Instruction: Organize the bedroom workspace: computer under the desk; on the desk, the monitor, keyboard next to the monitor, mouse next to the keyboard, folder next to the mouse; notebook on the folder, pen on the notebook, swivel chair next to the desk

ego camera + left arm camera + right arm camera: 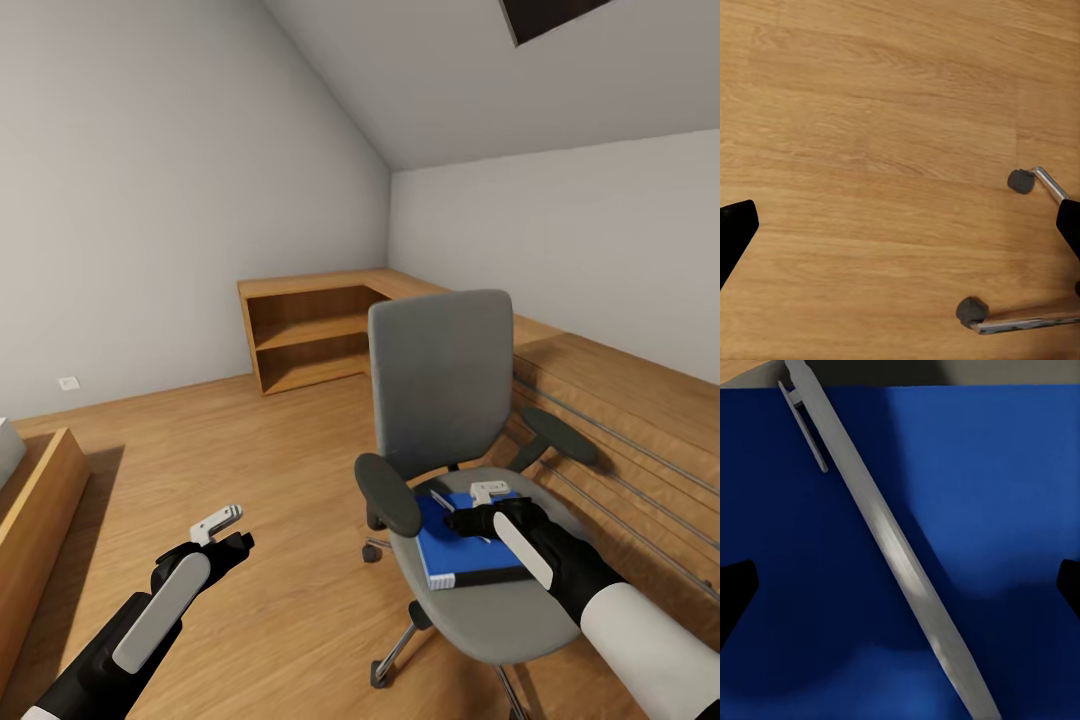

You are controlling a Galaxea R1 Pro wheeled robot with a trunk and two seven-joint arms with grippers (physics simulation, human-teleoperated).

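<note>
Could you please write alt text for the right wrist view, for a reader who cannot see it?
A grey pen lies diagonally across a blue notebook cover, seen from close above. The dark tips of the right claw sit wide apart on either side of the pen, open.

pen [892, 547] lies on notebook [470, 555], on swivel chair [450, 400] seat.

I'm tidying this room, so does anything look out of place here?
Yes: a blue book with a pen on it lies on the seat of the chair, not on a desk. The right gripper hovers over them.
</note>
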